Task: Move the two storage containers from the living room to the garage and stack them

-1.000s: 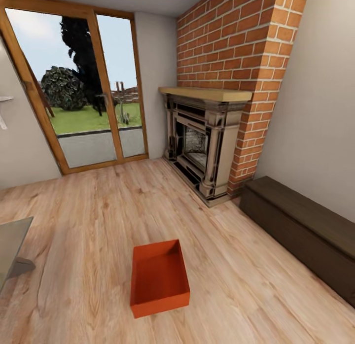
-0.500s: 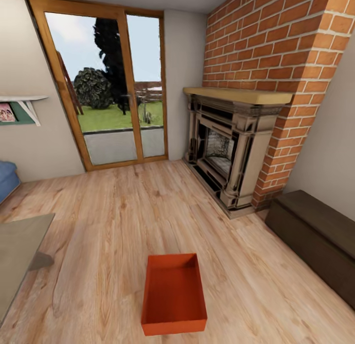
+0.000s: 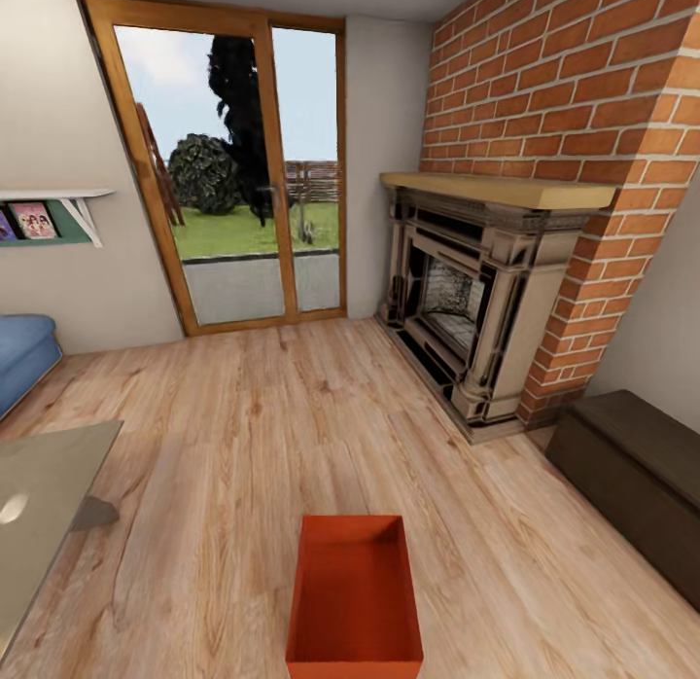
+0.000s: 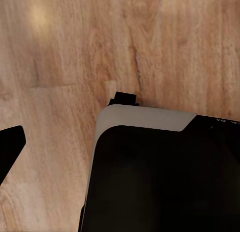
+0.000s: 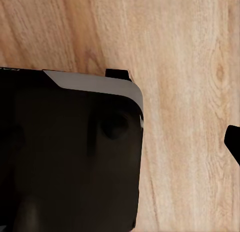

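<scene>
L claw's fingertip (image 4: pixel 10 147): one dark tip at the edge of the L wrist view, over light wood-plank floor (image 4: pixel 165 47). The other finger is out of frame, so can't tell if the jaws are apart or together. Nothing seen in its grasp. Just beside that tip, w/ a strip of planks between, sits a big black housing w/ a grey rim (image 4: pixel 150 182), prob. the robot's own body.

R claw's fingertip (image 5: pixel 234 144): same story. One dark tip at the frame edge, planks under and beyond it. Can't tell if it's spread or closed. The black grey-rimmed housing (image 5: pixel 70 152) is near it, across a band of bare floor.

Storage container (image 3: pixel 355 601): one orange-red open-top bin, empty, upright on the living room planks, low centre in the head view, long side running away from the robot. Its near end is cut by the frame edge. It stands on floor of the same planking as under both claws. Spacing from either claw can't be judged.

Rest of the room:
- Stone fireplace (image 3: pixel 467 309) in a brick chimney breast (image 3: pixel 583 125), fwd-right.
- Dark wooden bench (image 3: pixel 642 484) along the R wall.
- Wood-framed glass patio doors (image 3: pixel 253 173) straight ahead, garden outside.
- Glass table (image 3: pixel 44 494) and blue sofa (image 3: pixel 24 353) on the L.
- Wall shelf (image 3: pixel 49 217) above the sofa.
</scene>
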Robot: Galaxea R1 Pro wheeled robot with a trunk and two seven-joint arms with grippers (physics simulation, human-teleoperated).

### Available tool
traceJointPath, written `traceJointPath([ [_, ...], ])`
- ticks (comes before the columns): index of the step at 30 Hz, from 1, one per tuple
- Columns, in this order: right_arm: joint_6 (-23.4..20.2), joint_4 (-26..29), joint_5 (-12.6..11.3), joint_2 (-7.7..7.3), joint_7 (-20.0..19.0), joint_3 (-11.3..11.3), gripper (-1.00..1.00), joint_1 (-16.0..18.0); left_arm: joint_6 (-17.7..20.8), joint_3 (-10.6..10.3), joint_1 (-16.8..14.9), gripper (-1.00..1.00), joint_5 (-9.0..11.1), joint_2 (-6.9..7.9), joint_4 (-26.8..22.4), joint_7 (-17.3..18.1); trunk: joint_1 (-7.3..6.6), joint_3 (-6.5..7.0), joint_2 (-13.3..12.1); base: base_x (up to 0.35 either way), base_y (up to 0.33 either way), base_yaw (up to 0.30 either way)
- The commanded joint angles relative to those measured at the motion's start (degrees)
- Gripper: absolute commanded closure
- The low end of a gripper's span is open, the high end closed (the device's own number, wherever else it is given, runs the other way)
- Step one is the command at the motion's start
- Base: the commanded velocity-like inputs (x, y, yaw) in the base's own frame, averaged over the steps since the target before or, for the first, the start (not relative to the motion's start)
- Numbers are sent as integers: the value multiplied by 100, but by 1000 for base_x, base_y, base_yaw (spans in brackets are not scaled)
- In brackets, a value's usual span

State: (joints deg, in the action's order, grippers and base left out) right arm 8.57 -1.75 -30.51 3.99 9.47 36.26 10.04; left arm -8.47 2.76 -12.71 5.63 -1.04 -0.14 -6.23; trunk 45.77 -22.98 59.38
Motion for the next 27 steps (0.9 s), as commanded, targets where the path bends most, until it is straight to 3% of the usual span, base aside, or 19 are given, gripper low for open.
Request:
traceJointPath([
  [1,31,-18,-52,5,2,48,-100,6,-23,22,-4,-100,43,-2,5,1,0,-6,4,11,0,1],
  [15,31,-18,-52,5,2,48,-100,6,-23,22,-4,-100,52,7,5,0,0,-6,4,167,-53,0],
  [27,31,-18,-52,5,2,48,-100,6,-23,22,-4,-100,54,15,5,3,0,-6,4,58,-1,0],
])
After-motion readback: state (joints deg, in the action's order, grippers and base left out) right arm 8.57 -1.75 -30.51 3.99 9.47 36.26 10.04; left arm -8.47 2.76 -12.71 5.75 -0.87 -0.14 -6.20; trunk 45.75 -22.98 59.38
